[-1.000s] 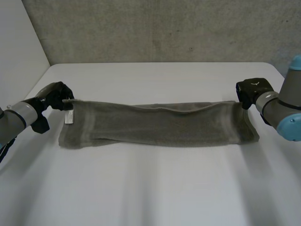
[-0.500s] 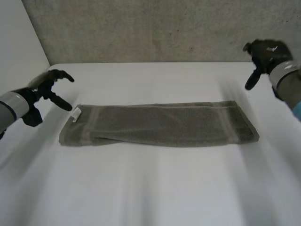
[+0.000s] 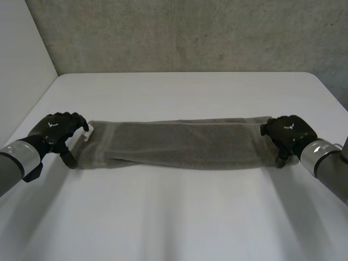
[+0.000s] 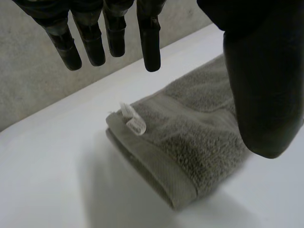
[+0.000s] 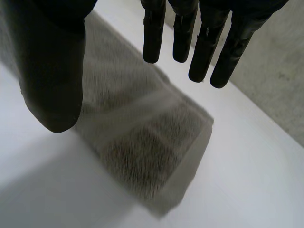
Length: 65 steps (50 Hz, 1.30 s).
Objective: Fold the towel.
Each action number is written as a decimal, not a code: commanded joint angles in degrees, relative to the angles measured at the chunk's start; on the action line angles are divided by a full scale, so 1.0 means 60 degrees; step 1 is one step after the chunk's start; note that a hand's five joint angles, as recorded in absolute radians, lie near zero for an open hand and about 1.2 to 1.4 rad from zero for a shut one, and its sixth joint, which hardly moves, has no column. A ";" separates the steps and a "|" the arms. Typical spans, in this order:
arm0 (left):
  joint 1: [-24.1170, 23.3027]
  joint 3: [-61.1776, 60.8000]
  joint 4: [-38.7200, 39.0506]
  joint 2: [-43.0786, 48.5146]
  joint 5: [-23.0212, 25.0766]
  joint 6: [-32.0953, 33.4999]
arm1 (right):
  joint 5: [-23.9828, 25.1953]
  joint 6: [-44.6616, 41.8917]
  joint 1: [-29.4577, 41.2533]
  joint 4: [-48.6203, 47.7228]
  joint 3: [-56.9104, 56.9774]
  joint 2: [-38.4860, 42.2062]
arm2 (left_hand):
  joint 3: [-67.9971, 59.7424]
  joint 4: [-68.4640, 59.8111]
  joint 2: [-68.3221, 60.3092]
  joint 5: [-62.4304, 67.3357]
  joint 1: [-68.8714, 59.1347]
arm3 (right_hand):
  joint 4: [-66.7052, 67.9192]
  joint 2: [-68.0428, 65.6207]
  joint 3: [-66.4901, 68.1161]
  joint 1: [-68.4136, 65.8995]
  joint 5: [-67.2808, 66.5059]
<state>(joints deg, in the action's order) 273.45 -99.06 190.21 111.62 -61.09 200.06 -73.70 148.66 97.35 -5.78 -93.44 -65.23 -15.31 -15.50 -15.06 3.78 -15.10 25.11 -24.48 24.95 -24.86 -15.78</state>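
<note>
A grey towel [image 3: 179, 144], folded into a long narrow strip, lies flat across the middle of the white table [image 3: 179, 217]. My left hand [image 3: 57, 130] hovers over its left end, fingers [image 4: 109, 35] straight and spread above the corner with the small white label [image 4: 132, 118], thumb [image 4: 259, 85] over the nearer edge; it holds nothing. My right hand [image 3: 288, 133] hangs over the towel's right end [image 5: 152, 156], its fingers [image 5: 209, 42] straight and its thumb [image 5: 54, 71] apart from them, with the cloth lying untouched beneath.
A grey concrete wall [image 3: 190, 32] stands behind the table's far edge. The table's left edge [image 3: 38, 103] runs close beside my left arm.
Both hands let go of the towel's far corners, rose with fingers opened, then came back down over the towel's two ends. The towel settled flat.
</note>
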 commanded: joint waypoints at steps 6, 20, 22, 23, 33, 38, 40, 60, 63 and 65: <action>-0.0076 0.0015 0.0818 0.0469 -0.0306 -0.0017 | -0.0050 -0.1032 -0.0272 -0.0882 0.0047 0.1204 | 0.0121 0.0151 0.0079 0.0134 0.0086 | 0.0803 -0.0909 0.0830 -0.0845 -0.0691; -0.0076 -0.0029 0.0818 0.0498 -0.0306 -0.0047 | -0.0167 -0.1442 -0.0828 -0.1365 0.0340 0.1542 | 0.0149 0.0179 0.0107 0.0106 0.0114 | 0.9148 -0.9254 0.9174 -0.9190 -0.9036; -0.0076 -0.0043 0.0818 0.0499 -0.0306 -0.0061 | -0.0167 -0.1413 -0.0902 -0.1395 0.0340 0.1497 | 0.0149 0.0179 0.0107 0.0106 0.0114 | 0.9148 -0.9254 0.9174 -0.9190 -0.9036; -0.0076 -0.0043 0.0818 0.0499 -0.0292 -0.0061 | -0.0167 -0.1398 -0.0975 -0.1409 0.0325 0.1454 | 0.0177 0.0207 0.0135 0.0079 0.0141 | 0.9148 -0.9254 0.9174 -0.9190 -0.9036; -0.0076 -0.0102 0.0818 0.0484 -0.0292 -0.0120 | -0.0065 -0.1515 -0.1664 -0.1439 0.0384 0.1497 | 0.0261 0.0291 0.0219 -0.0006 0.0226 | 0.9148 -0.9254 0.9174 -0.9190 -0.9036; -0.0076 -0.0146 0.0818 0.0440 -0.0277 -0.0120 | -0.0210 -0.1850 -0.2657 -0.1278 0.1259 0.1892 | 0.0317 0.0348 0.0275 -0.0062 0.0282 | 0.9148 -0.9254 0.9174 -0.9190 -0.9036; -0.0076 -0.0146 0.0818 0.0367 -0.0292 -0.0178 | -0.0284 -0.2171 -0.2892 -0.1162 0.1582 0.1893 | 0.0317 0.0348 0.0275 -0.0062 0.0282 | 0.9148 -0.9254 0.9174 -0.9190 -0.9036; -0.1232 0.0718 0.0627 -0.0410 -0.0891 -0.1921 | -0.1720 -0.0871 0.5250 0.0890 0.4998 0.2391 | 0.0625 0.0656 0.0583 -0.0370 0.0590 | 0.9148 -0.9254 0.9174 -0.9190 -0.9036; -0.1540 0.0748 0.0627 -0.0322 -0.1023 -0.1936 | -0.1720 -0.0856 0.6188 0.0832 0.5130 0.2991 | 0.0625 0.0656 0.0583 -0.0370 0.0590 | 0.9148 -0.9254 0.9174 -0.9190 -0.9036; -0.1599 0.0719 0.0642 -0.0293 -0.1053 -0.1922 | -0.1749 -0.0885 0.6305 0.0788 0.5232 0.3429 | 0.0625 0.0656 0.0583 -0.0370 0.0590 | 0.1087 -0.1193 0.1114 -0.1129 -0.0976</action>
<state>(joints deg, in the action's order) 266.32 -94.87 193.87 109.22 -66.06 188.81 -84.23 143.52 128.20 -0.09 -63.02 -50.58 -15.14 -15.32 -14.89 3.64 -15.02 75.52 -74.17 75.99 -74.44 -64.94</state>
